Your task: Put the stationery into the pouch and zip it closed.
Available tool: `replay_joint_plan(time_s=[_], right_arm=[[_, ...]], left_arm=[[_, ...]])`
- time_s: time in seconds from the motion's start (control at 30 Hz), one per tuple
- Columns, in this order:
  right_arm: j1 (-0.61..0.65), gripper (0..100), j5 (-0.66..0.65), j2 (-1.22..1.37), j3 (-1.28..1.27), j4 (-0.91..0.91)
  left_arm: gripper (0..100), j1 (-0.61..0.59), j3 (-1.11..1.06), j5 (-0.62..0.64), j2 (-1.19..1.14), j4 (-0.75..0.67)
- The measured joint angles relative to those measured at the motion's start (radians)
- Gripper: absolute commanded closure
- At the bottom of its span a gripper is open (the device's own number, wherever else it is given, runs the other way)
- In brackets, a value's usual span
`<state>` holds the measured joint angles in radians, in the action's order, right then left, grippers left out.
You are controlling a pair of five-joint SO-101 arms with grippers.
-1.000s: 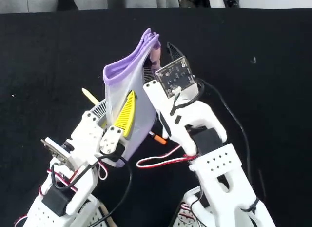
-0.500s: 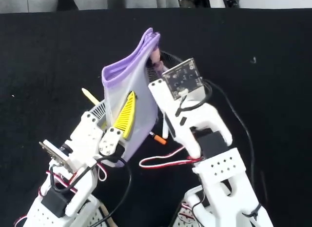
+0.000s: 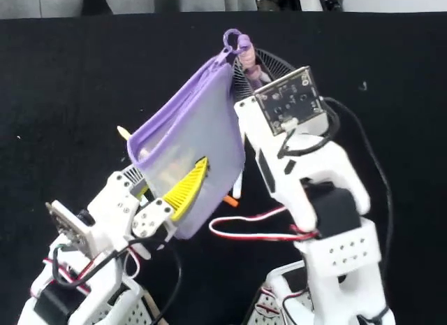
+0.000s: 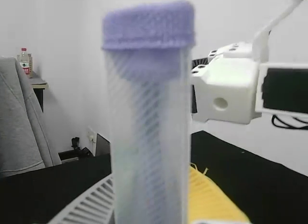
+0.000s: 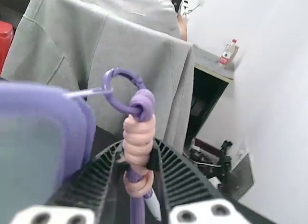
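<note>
Left gripper (image 3: 171, 182) is opening at the pouch (image 3: 199, 122) corner, right gripper (image 5: 138, 166) clamps the zip pull (image 5: 138, 132), now drawn outward so the formerly slack mouth lies taut. Zip appears open.

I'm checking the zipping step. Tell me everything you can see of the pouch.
The pouch is a flat bag with a translucent body and a purple fabric zip band along its top. It is held tilted above the black table. The left hand is opening at its lower end; the right hand pinches the pink-and-purple pull cord ringed to the zip's far end. The zip appears open.
</note>
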<state>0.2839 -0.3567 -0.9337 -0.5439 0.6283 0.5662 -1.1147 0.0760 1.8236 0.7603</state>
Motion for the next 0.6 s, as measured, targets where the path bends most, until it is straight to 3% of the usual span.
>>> replay_joint_plan(time_s=[0.4,0.6], right_arm=[[0.0,98.7,-0.178,0.0,0.15,0.259],[0.0,98.7,-0.18,-0.002,0.15,0.279]], left_arm=[[81,0.017,0.207,-0.135,0.002,0.25],[81,0.172,0.222,-0.247,0.002,0.322]])
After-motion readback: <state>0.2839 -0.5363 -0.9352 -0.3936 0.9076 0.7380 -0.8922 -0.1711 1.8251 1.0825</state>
